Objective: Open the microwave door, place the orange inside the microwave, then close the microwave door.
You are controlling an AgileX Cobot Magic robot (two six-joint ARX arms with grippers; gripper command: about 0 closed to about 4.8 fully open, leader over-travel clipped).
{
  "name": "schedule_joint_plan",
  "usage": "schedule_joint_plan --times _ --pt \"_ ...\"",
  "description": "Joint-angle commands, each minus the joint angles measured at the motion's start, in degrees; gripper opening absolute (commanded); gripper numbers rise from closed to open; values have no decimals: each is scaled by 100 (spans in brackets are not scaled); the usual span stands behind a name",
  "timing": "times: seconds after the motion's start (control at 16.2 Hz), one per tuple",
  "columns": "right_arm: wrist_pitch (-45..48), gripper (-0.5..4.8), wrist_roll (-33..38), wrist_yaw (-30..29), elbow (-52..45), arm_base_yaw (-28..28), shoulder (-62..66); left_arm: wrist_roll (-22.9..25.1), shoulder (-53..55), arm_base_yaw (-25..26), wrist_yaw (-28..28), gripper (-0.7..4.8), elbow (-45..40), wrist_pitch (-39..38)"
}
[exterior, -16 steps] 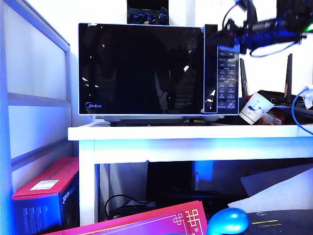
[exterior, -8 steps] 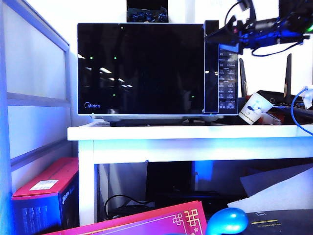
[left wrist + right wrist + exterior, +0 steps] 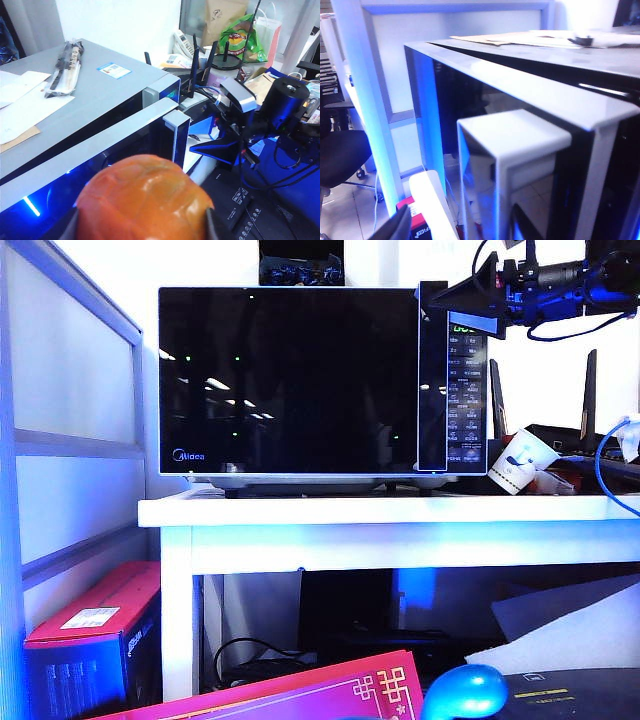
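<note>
1. Since the earlier frame, the right gripper (image 3: 432, 300) is sitting higher at the top right corner of the microwave door (image 3: 288, 380), its body turned.
2. Its jaws are standing open around the dark handle strip (image 3: 507, 165), one finger (image 3: 400, 225) on either side.
3. Only the left wrist view is showing the orange (image 3: 145, 200), which the left gripper (image 3: 142, 227) is holding between its fingers above the microwave (image 3: 322, 385), near its front edge.
4. Papers (image 3: 30, 107) are lying on the oven's grey top.
5. A white table (image 3: 390, 512) is carrying the oven, with a paper cup (image 3: 522, 462) and a router (image 3: 590, 400) at its right end.
</note>
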Motion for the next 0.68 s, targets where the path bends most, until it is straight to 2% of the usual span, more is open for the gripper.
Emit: schedule_joint_plan --times 0.06,0.31,0.68 --pt "59 260 26 22 22 15 -42 -2 -17 -9 9 281 17 35" --pt "63 238 243 -455 22 74 -42 -2 -17 -9 7 280 17 33" --pt "98 238 627 -925 22 74 -44 2 66 -9 2 280 17 205"
